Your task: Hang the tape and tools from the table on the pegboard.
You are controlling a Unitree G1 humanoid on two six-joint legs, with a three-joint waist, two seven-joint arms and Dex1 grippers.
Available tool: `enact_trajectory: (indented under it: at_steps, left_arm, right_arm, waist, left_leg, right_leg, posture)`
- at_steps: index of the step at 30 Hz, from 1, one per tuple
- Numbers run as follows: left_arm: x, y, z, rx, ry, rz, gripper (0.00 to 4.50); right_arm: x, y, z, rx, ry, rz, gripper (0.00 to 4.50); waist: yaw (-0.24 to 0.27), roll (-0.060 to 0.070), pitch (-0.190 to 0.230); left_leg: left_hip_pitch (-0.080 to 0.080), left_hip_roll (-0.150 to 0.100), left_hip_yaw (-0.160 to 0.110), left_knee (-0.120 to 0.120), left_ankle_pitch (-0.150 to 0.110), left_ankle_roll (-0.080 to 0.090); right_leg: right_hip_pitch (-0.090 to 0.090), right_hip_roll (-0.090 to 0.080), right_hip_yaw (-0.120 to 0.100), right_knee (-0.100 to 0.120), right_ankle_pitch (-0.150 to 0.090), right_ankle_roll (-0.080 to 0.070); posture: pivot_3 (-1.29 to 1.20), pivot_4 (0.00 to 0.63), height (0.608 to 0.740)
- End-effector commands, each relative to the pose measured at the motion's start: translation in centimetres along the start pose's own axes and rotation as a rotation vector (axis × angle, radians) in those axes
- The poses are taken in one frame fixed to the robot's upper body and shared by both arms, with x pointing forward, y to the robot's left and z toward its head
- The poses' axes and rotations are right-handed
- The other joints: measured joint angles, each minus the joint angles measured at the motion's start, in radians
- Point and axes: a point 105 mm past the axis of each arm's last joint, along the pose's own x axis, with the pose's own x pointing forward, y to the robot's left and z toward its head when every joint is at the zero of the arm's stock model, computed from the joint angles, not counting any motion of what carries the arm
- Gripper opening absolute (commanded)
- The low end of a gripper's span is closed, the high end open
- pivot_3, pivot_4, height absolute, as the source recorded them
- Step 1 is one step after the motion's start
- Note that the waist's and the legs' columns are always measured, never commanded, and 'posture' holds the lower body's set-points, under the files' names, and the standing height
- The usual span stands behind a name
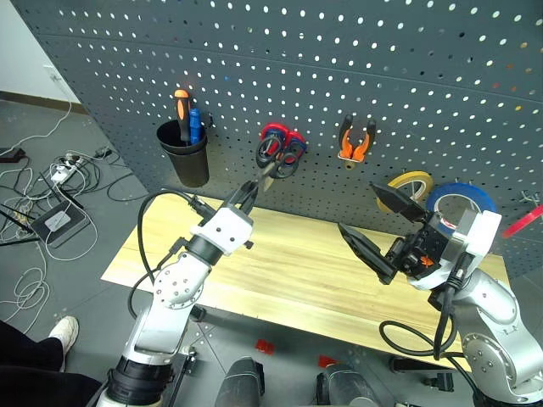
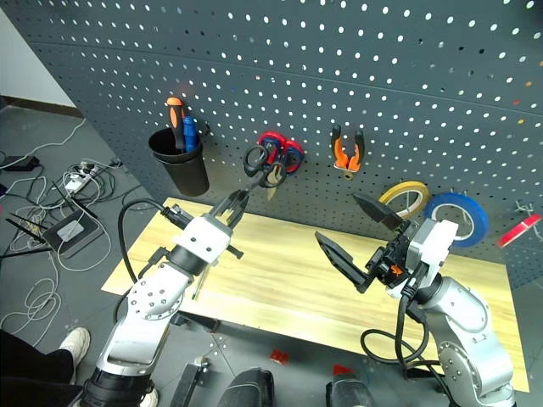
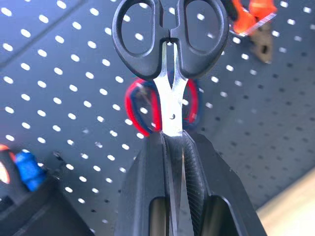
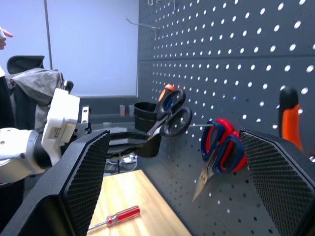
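Before the pegboard (image 1: 356,51) — left gripper (image 1: 249,193) clamps black scissors (image 2: 265,166); right gripper (image 1: 373,222) gapes, empty.

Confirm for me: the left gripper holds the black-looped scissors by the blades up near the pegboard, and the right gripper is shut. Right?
Not quite. The right gripper is open, its fingers spread wide and holding nothing, as the left eye view shows. The rest stands: the left gripper is shut on the blades of the black-looped scissors, up near the pegboard.

Head stereo views look down on table (image 1: 297,271), wrist views close, all share pegboard (image 1: 339,76)
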Motion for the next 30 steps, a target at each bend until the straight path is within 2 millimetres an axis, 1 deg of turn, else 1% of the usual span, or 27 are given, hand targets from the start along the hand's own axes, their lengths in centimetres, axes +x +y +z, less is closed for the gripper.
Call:
enact_trajectory:
  at_steps: [1,6,14,17,25,30]
  left_arm:
    - [0.4,0.7,0.0,-0.011,-0.011,0.034,0.15]
    - [0.6,-0.1,-0.9,-0.065,0.02,0.007,0.15]
    - [0.2,0.1,-2.6,-0.132,0.087,0.043,0.15]
    - [0.7,0.3,-3.4,-0.155,0.111,0.042,0.15]
    - [2.0,0.3,-4.5,-0.169,0.138,0.012,0.15]
    - [2.4,0.1,-4.5,-0.175,0.132,0.008,0.15]
  right_arm:
    - [0.3,-0.3,0.9,-0.054,-0.035,-0.013,4.5]
    - [0.0,-0.7,0.5,-0.076,-0.018,-0.029,4.5]
    - [-0.4,-0.8,0.2,-0.079,0.004,-0.048,4.5]
    - [-0.6,-0.7,-0.1,-0.077,0.017,-0.052,4.5]
    - [-0.5,-0.7,-0.1,-0.078,0.019,-0.061,4.5]
    - [-0.5,-0.6,0.0,-0.079,0.021,-0.071,4.5]
  waist:
    - [-0.004,0.0,-0.005]
    - [-0.008,0.0,-0.011]
    - [-0.011,0.001,-0.016]
    - [-0.012,0.001,-0.02]
    - [-0.024,0.001,-0.022]
    - [-0.033,0.001,-0.022]
  left_leg:
    - [0.001,0.0,0.0,-0.001,0.0,0.0]
    - [0.002,0.001,0.0,-0.001,0.0,0.0]
    - [0.003,0.001,-0.001,0.0,0.0,0.0]
    - [0.003,0.0,-0.002,0.0,0.0,0.0]
    - [0.005,0.001,-0.005,0.0,0.0,0.0]
    - [0.005,0.001,-0.006,0.001,0.0,0.0]
  right_leg:
    - [0.0,0.0,0.0,0.0,0.0,0.0]
    - [0.001,0.002,0.001,0.001,0.0,0.0]
    - [0.004,0.005,0.002,0.002,0.0,0.0]
    - [0.006,0.006,0.002,0.002,0.0,0.0]
    - [0.01,0.008,0.002,0.001,0.0,0.0]
    - [0.012,0.009,0.002,0.001,0.0,0.0]
  posture:
    - [-0.08,0.092,0.74]
    - [-0.09,0.094,0.74]
    - [-0.1,0.105,0.74]
    - [-0.11,0.106,0.74]
    - [-0.12,0.113,0.74]
    - [-0.13,0.117,0.74]
